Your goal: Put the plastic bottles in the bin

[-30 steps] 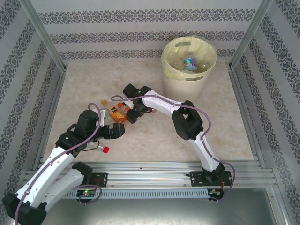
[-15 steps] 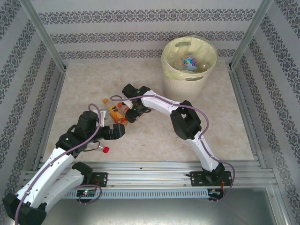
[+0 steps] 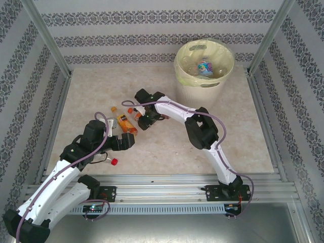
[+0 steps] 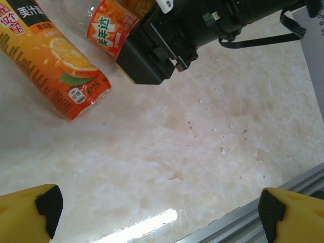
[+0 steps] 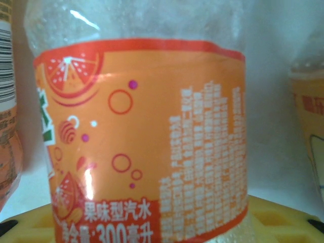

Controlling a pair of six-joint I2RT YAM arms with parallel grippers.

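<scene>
Hovering well above the desk (image 4: 202,152), the left gripper (image 4: 162,215) has its jaws wide apart with nothing between them. Just beyond it an orange juice bottle (image 4: 55,61) lies on its side. The right gripper (image 3: 143,122) is at an orange soda bottle (image 5: 142,142) lying close against its yellow pads (image 5: 283,223); those jaws clamp it. The bin (image 3: 197,90) stands well apart at the far right, a blue-labelled bottle (image 3: 204,67) inside.

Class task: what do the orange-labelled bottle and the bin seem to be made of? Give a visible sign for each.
The orange-labelled bottle: thin clear plastic, glossy; highlights glint, printed film label. The bin: probably moulded plastic, cream, matte; handle cut-out, translucent yellow bag lining.
</scene>
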